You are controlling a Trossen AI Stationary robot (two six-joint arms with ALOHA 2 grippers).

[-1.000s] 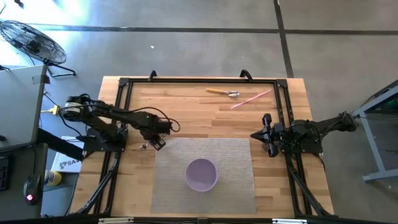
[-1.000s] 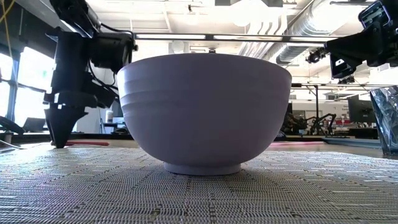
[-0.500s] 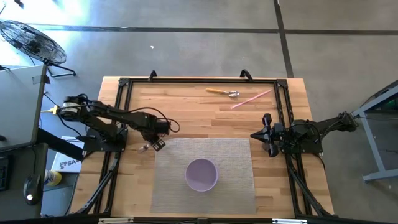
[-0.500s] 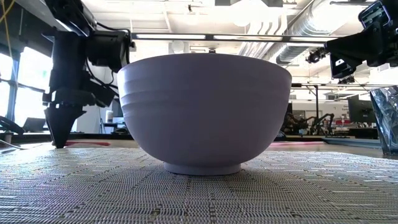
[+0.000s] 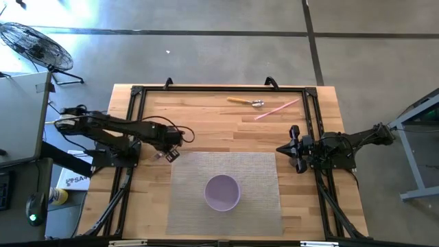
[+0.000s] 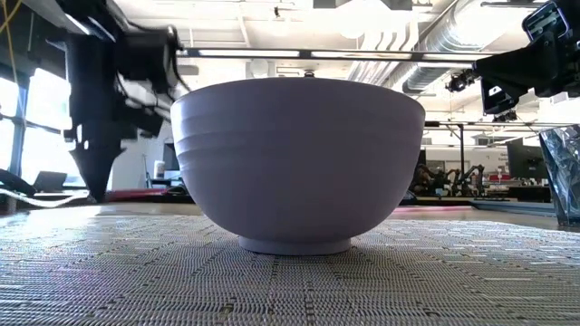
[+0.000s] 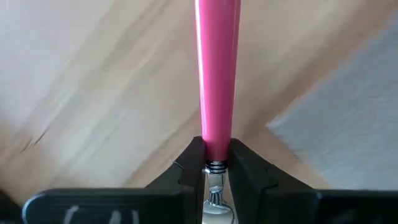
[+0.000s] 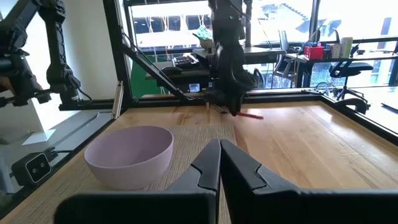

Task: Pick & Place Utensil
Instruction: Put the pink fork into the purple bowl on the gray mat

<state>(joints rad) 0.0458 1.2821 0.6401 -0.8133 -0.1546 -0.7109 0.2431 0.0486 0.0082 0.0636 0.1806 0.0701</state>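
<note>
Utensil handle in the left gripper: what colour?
Pink handle, clearest in the left wrist view, clamped in the left gripper.

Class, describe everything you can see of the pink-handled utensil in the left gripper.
The pink-handled utensil has a smooth, glossy, plastic-looking pink handle joined by a ringed collar to a metal neck. The left gripper is shut on it at that joint, just off the woven mat's corner. Its working end is partly in view.

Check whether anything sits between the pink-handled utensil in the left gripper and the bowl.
Nothing visible does. The left gripper grips the pink-handled utensil at the mat's corner; only bare mat lies between it and the bowl. The right gripper waits off to the side.
</note>
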